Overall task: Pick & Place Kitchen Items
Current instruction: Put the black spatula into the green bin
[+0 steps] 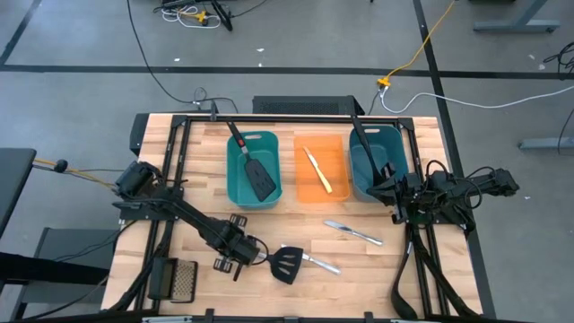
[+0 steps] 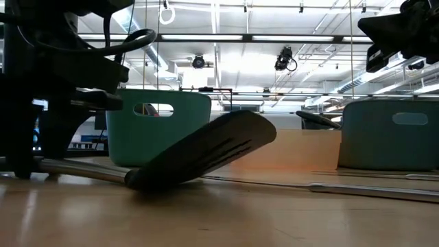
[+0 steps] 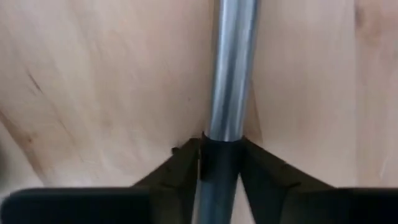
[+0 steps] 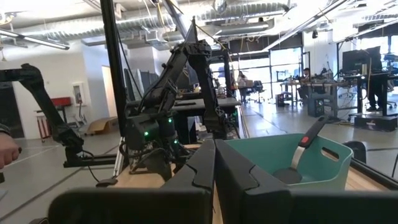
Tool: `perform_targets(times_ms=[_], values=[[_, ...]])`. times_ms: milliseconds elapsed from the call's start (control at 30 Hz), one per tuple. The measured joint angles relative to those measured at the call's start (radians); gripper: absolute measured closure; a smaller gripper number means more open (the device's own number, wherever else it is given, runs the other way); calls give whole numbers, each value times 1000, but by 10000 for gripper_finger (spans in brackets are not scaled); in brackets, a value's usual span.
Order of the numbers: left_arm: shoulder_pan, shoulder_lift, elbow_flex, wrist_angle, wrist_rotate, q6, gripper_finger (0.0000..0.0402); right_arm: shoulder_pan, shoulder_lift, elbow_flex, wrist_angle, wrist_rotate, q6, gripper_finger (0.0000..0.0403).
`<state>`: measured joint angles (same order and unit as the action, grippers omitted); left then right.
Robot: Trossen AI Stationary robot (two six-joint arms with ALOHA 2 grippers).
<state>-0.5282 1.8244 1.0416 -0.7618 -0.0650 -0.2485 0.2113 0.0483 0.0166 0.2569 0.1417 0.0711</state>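
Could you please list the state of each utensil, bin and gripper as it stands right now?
Left gripper: shut on the metal handle of the table spatula.
Table spatula: on the table, blade tilted up.
Right gripper: shut, empty, beside the right teal bin.
Left teal bin: holds a second spatula.
Orange bin: holds a yellow-handled knife.
Table knives: lying flat.

Two black slotted spatulas (image 1: pixel 289 263), one ladle (image 1: pixel 366 148), one yellow-handled knife (image 1: pixel 317 170), two silver knives (image 1: pixel 352 232), three bins (image 1: pixel 235 193).

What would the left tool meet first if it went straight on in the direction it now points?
Probably the black slotted spatula: the left tool already straddles its silver handle, with the head just ahead on the table.
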Motion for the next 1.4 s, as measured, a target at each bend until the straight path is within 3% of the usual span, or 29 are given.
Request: perform_targets(times_ms=[67, 267, 533, 1033, 1167, 1400], values=[[0, 0, 0, -1, 1, 5, 318, 0, 0, 0, 0, 0, 0, 389], [0, -41, -4, -13, -12, 25, 318, 0, 0, 0, 0, 0, 0, 389], [-1, -240, -4, -66, -71, 48, 318, 0, 0, 0, 0, 0, 1, 389], [39, -795, -18, -12, -227, 203, 318, 0, 0, 0, 0, 0, 3, 389], [79, -1005, -144, 96, -229, 229, 318, 0, 0, 0, 0, 0, 3, 389], [138, -1406, -410, 224, -245, 104, 318, 0, 0, 0, -5, 0, 3, 389]])
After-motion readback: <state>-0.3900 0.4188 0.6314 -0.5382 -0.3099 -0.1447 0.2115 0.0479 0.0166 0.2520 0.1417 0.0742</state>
